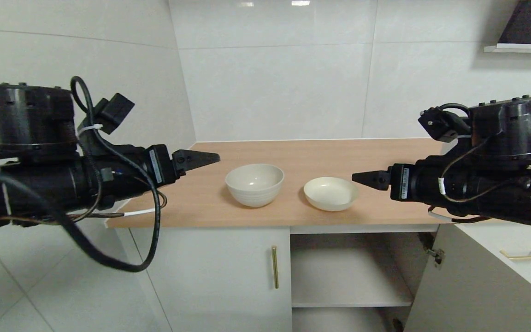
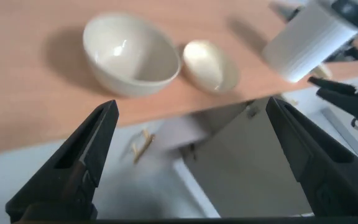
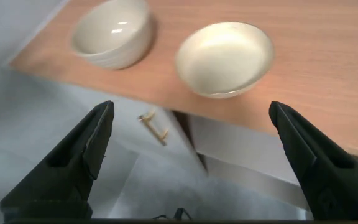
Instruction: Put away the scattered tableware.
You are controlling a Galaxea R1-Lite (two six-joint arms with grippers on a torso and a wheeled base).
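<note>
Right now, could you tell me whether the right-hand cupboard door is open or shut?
Open: the door is swung outward, and the shelf inside shows.

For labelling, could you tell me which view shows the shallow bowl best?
The right wrist view: the shallow bowl appears whole, close, from above. The head view shows it farther, side-on; the left wrist view, small beside the deep bowl.

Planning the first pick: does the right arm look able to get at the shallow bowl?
Probably yes: the right gripper hangs open near the shallow bowl, nothing between them; the deeper bowl stands apart.
</note>
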